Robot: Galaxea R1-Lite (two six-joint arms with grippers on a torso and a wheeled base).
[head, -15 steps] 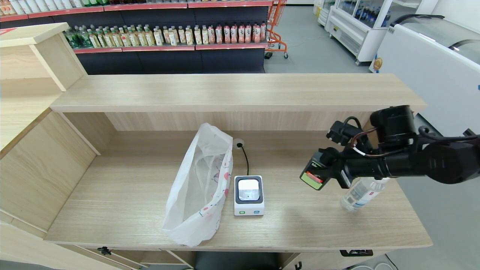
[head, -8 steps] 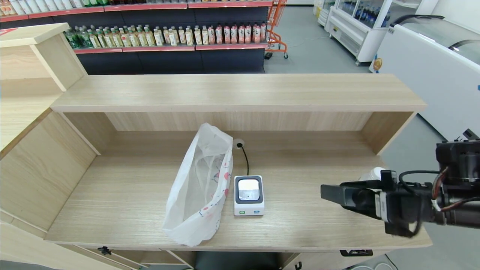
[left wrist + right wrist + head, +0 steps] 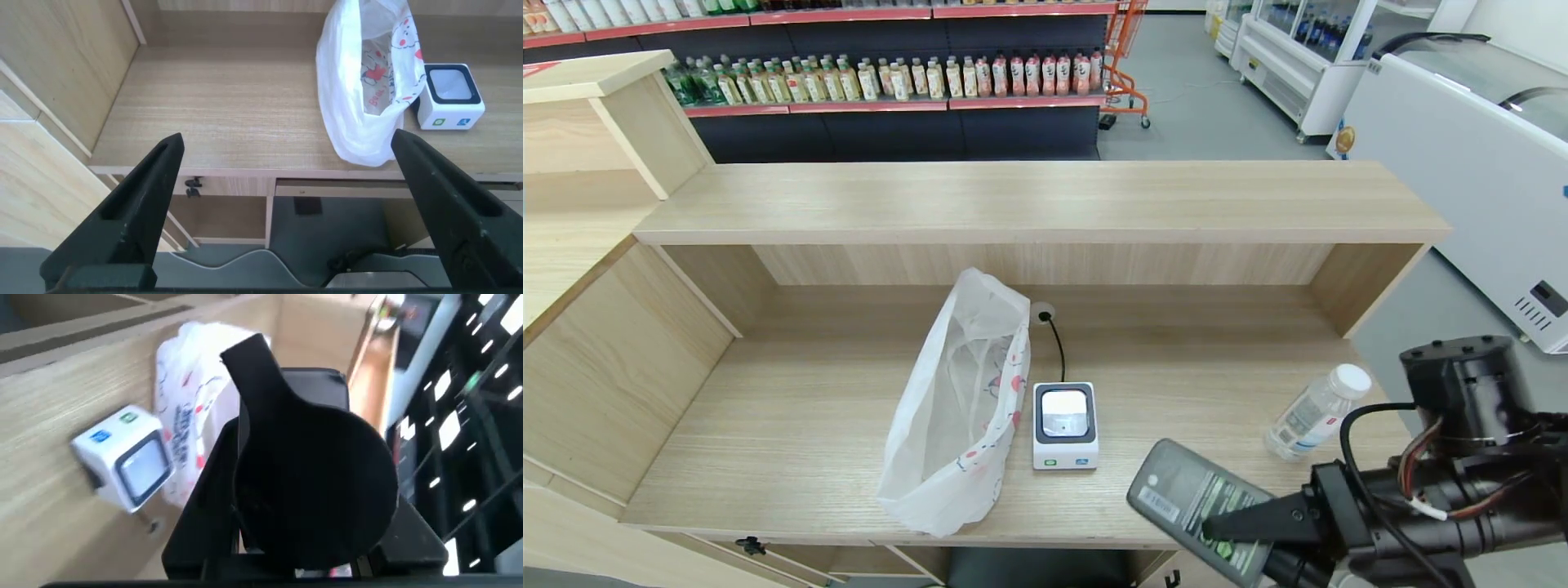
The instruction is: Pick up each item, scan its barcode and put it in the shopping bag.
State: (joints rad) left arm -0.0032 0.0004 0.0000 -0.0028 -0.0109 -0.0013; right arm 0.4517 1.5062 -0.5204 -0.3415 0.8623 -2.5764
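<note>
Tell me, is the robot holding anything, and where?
Yes: the right gripper pinches a dark flat packet by the end nearest its arm; the barcode end sticks out. The left gripper holds nothing.

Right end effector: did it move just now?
Yes. The right end effector, clamped on a dark flat packet, came back toward the wooden counter's near edge, from level with the white box-shaped scanner to nearer than it.

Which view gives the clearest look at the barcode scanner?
Head view: the scanner stands whole, window up, beside the shopping bag on the counter. The left wrist view shows it off toward the right edge; the right wrist view shows it blurred, from the side.
</note>
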